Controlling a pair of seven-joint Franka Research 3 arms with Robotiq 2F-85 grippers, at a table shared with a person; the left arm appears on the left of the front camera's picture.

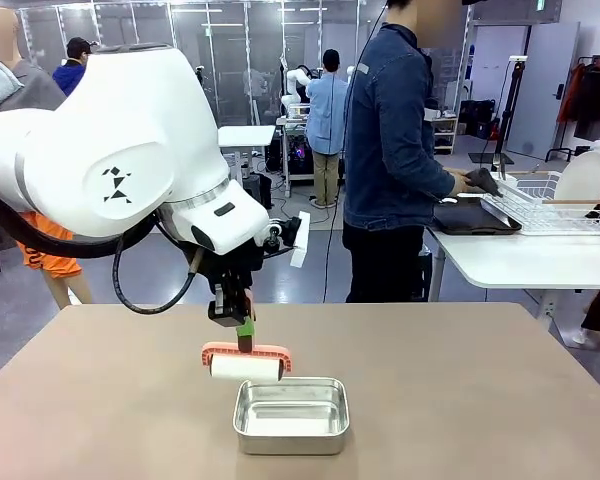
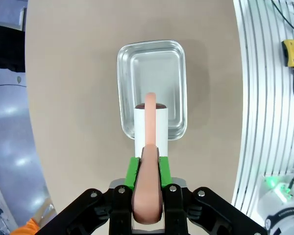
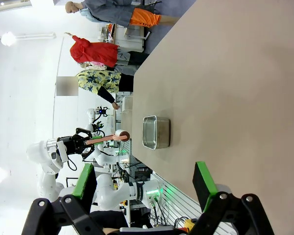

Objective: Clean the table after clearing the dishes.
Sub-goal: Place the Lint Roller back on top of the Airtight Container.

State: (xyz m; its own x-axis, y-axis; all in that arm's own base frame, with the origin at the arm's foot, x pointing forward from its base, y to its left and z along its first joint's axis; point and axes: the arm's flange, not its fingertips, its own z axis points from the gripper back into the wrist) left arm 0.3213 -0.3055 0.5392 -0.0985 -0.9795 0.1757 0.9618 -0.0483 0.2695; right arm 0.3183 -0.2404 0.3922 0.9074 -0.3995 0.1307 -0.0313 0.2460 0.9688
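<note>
Dishes look cleared off the table (image 1: 460,400), so this reads as the cleaning step: left tool (image 1: 244,330) clamped on the salmon handle of a white lint roller (image 1: 246,368), hanging just above the steel pan's (image 1: 291,415) 11 o'clock rim, table centre. Right tool (image 3: 144,183) has its fingers spread wide, nothing between them, off toward the table's 3 o'clock side. Next move probably calls for setting the roller in the pan and letting go; no readable writing or labels anywhere.
</note>
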